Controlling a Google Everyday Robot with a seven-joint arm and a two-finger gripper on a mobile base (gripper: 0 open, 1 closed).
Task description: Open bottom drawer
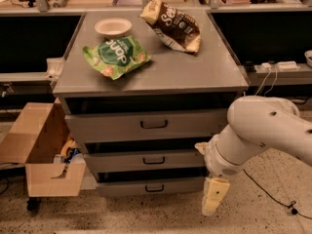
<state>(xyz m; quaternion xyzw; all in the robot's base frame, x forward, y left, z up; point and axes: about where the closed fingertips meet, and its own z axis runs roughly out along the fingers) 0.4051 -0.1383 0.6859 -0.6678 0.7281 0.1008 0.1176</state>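
The bottom drawer (151,185) is the lowest, narrowest grey front of the cabinet, with a small black loop handle (154,188). It sits shut, flush under the middle drawer (148,161) and the wide top drawer (146,125). My gripper (213,197) hangs from the white arm (263,130) at the cabinet's lower right corner, just right of the bottom drawer front, pointing down toward the floor. It touches nothing that I can see.
On the cabinet top lie a green chip bag (116,56), a brown snack bag (171,25) and a white bowl (113,27). An open cardboard box (44,150) stands at the cabinet's left. A cable (273,199) runs over the floor at the right.
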